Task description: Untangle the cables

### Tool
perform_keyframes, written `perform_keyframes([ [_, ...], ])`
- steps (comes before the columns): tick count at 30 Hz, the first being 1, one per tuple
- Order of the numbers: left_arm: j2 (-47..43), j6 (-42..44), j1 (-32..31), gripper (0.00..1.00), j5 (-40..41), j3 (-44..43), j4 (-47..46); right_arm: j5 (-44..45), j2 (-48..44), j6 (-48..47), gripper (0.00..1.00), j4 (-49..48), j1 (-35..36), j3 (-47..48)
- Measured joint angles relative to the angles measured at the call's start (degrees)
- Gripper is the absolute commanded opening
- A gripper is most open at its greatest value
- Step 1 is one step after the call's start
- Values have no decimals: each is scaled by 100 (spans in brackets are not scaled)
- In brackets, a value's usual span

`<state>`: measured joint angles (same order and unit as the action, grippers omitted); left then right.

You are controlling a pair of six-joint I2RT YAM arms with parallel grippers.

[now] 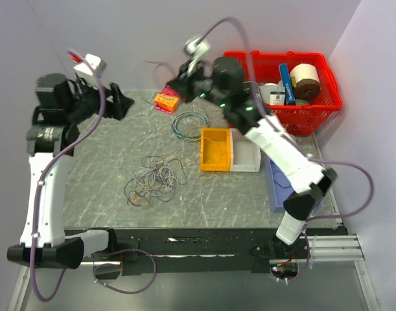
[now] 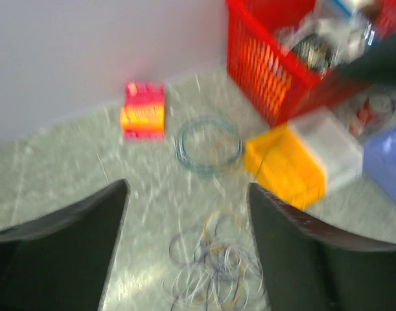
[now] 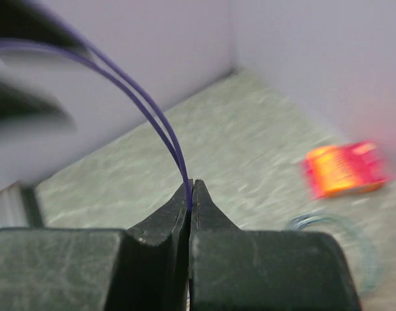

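The cables (image 1: 153, 178) lie as a loose tangle of yellow, orange, white and dark strands on the grey table (image 1: 100, 188). In the left wrist view the same cables (image 2: 214, 272) show blurred, below and between my fingers. My left gripper (image 2: 188, 186) is open, empty, and raised at the far left (image 1: 125, 102). My right gripper (image 3: 191, 184) is shut on a doubled dark purple cable (image 3: 146, 110) that arcs up and to the left. It hangs high near the back wall (image 1: 174, 83), beside the orange and pink box.
An orange and pink box (image 1: 166, 102) lies at the back. A blue-green wire coil (image 1: 189, 124) rests in front of it. A yellow bin (image 1: 216, 149) and a white bin (image 1: 246, 152) stand to the right. A red basket (image 1: 327, 97) with several items fills the back right corner.
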<state>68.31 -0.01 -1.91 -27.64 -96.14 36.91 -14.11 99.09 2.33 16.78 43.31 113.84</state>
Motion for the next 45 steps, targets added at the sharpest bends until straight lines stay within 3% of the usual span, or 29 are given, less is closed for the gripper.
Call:
perform_keyframes([
  [2, 74, 142, 2, 96, -160, 367, 33, 160, -210, -160, 0, 258, -118, 468],
  [8, 116, 496, 0, 96, -802, 1370, -11, 662, -1064, -485, 0, 693, -448, 1488],
  [11, 103, 610, -24, 96, -831, 1945, -114, 929, -1572, -501, 0, 866, -896, 1458],
  [21, 103, 1152, -44, 96, -291, 3639, -286, 1620, -3624, -157, 0, 1882, -3300, -1882],
  [29, 105, 1379, -44, 96, -140, 4017, -393, 1416, -4562, 306, 0, 2280, -5429, -4527],
  [35, 105, 1436, -44, 96, -138, 4030, -503, 931, -4605, 697, 0, 2006, -5910, -5652],
  [39, 105, 1491, -44, 96, -144, 4030, -492, 848, -4360, 1008, 1, 1985, -6059, -5914],
  [41, 105, 1539, -44, 96, -144, 4030, -487, 852, -4140, 1180, 38, 1956, -6131, -5919],
  [43, 105, 1565, -44, 96, -146, 4030, -474, 872, -3891, 1405, 66, 1840, -6170, -6008],
  [45, 105, 1585, -44, 96, -146, 4030, -468, 892, -3718, 1578, 83, 1751, -6183, -6194],
])
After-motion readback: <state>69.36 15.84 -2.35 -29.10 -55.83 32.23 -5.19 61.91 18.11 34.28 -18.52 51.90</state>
